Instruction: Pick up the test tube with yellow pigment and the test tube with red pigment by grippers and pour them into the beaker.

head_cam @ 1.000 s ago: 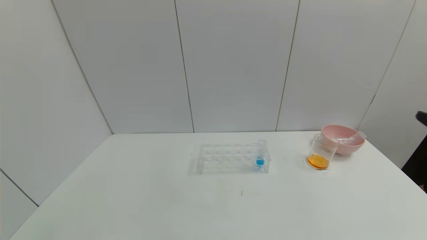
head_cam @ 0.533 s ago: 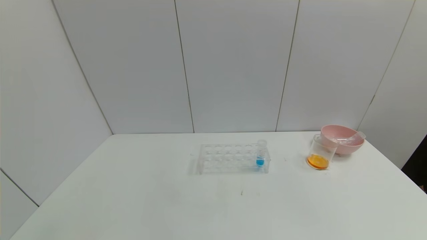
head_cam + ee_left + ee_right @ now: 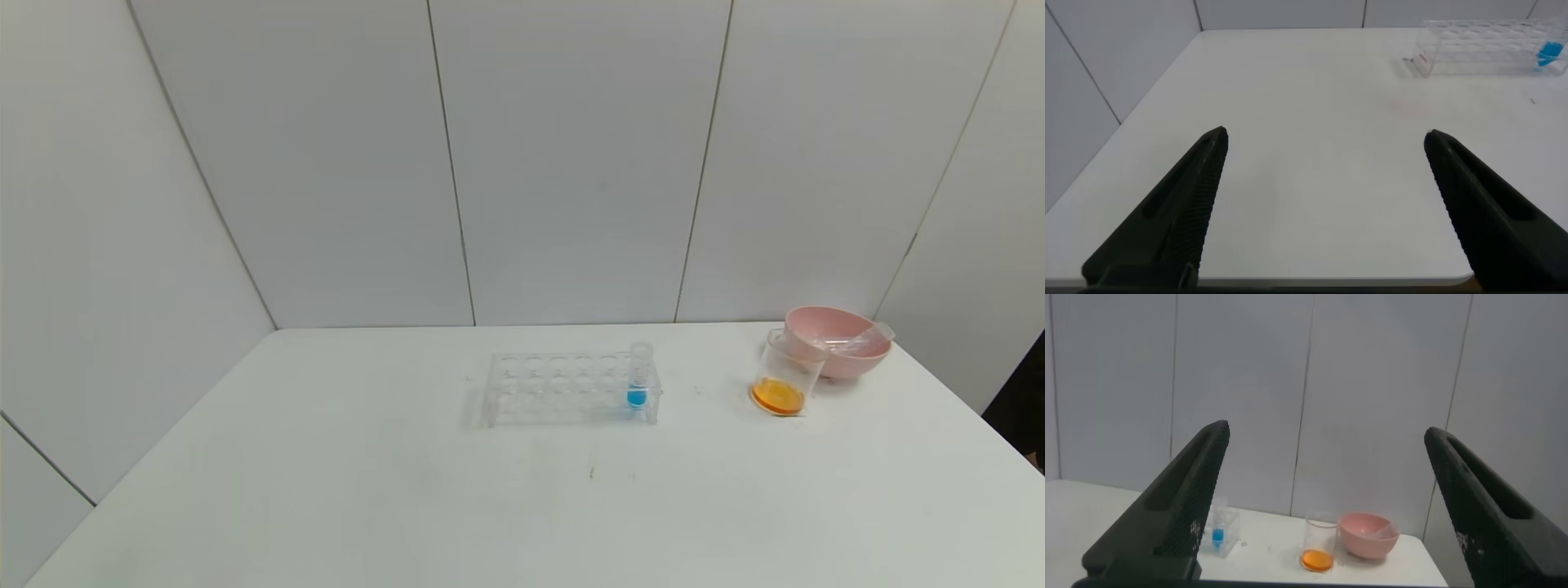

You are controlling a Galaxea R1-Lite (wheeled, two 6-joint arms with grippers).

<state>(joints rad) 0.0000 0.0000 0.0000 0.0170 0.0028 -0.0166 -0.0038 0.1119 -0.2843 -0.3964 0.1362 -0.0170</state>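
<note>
A: What stands on the white table (image 3: 326,490)?
B: A clear multi-hole tube rack (image 3: 563,388) near the middle, with one tube of blue liquid (image 3: 638,377) upright at its right end.
A: Anything else?
B: A pink bowl (image 3: 837,339) at the far right, with clear tubes (image 3: 861,336) lying inside. Grey wall panels (image 3: 571,163) stand behind.
</note>
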